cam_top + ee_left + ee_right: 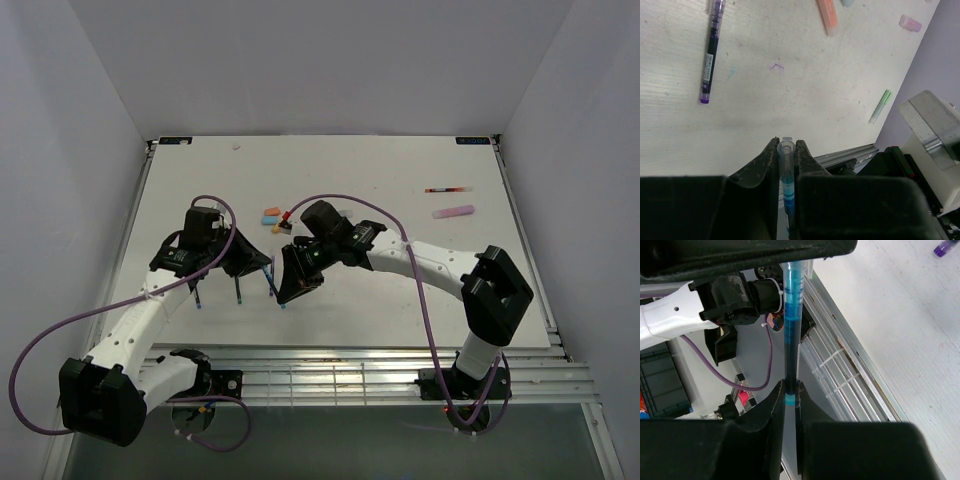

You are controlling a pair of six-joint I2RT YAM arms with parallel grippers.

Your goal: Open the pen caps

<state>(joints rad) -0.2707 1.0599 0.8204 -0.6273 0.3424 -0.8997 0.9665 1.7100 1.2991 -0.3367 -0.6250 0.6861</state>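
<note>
Black fingers (762, 167) of the left gripper (786, 146) fill the bottom of the left wrist view. They are pressed together on a clear end-piece, which I take to be the pen cap (785, 159) of a thin blue pen (791, 315). I see no gap between fingers and cap.

In the right wrist view, the right gripper (789, 390) is likewise clamped tight on the opposite end of the same barrel, at a pale blue band.

The pen is held off the table (815, 100), toward its near edge. Its long axis runs straight from one gripper to the other, so the cap lies directly away from the right gripper along the barrel. Both arms have hold of it, so neither is nearer.

My judgement is that the next move is for the right gripper to loosen and grip the barrel again. Any sideways drift could bend the slim barrel or let it slip.

On the table beyond lie a purple pen (710, 50) and an orange highlighter (827, 15), both well apart from the held pen. I see no container on the table.
</note>
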